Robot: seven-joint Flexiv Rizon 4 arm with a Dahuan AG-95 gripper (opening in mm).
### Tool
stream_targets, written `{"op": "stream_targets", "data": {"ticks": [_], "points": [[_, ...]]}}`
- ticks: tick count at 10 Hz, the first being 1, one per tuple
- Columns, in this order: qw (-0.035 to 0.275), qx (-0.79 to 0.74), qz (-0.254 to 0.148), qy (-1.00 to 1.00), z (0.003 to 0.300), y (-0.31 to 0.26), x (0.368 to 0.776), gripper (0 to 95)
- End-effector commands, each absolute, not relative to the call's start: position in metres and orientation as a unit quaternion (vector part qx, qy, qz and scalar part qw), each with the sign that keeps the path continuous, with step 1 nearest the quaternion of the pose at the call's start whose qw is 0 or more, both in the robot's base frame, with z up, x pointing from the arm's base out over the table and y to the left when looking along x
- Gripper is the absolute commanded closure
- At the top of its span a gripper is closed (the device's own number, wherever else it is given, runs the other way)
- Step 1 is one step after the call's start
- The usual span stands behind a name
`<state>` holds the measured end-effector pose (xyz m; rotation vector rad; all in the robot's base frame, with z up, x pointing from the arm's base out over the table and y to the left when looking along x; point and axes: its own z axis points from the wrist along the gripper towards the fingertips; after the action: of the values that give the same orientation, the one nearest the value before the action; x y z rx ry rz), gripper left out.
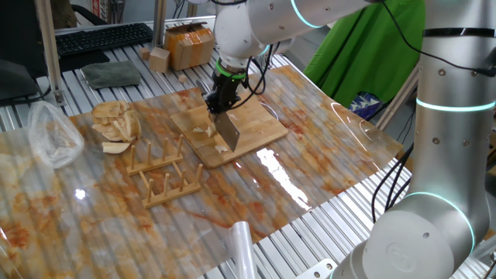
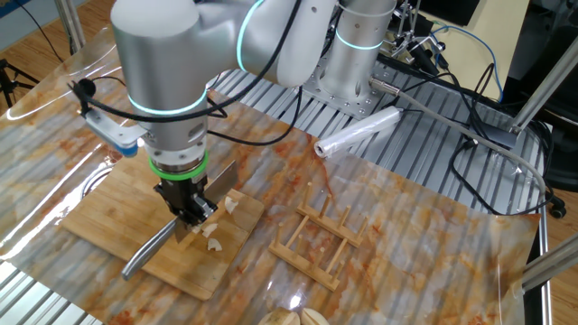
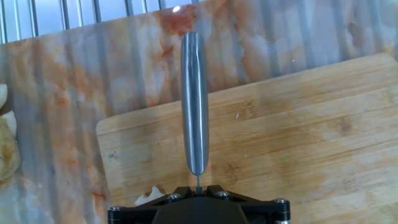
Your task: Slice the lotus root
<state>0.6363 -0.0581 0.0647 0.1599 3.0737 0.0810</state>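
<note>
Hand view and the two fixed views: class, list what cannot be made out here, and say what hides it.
- Hand view: the steel knife shows only its handle; the black gripper hides the blade and fingertips.
- Hand view: the pale lotus root pieces are mostly cut off behind the gripper body.
- One fixed view: the lotus root bits on the bamboo cutting board are too small to count.

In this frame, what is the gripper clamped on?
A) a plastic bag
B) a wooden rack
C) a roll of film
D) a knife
D: the gripper is shut on the knife, whose steel handle slants out over the bamboo board beside the lotus root pieces.
</note>
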Motion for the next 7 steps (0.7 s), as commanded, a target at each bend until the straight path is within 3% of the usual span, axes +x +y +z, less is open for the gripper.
{"op": "stream_targets", "data": {"ticks": [1,5,7], "points": [[0.038,0.053,0.026,0.998,0.063,-0.060,0.636,95.0],[0.062,0.056,0.031,0.996,0.027,-0.051,0.642,95.0],[0.053,0.056,0.032,0.996,0.033,-0.054,0.641,95.0]]}}
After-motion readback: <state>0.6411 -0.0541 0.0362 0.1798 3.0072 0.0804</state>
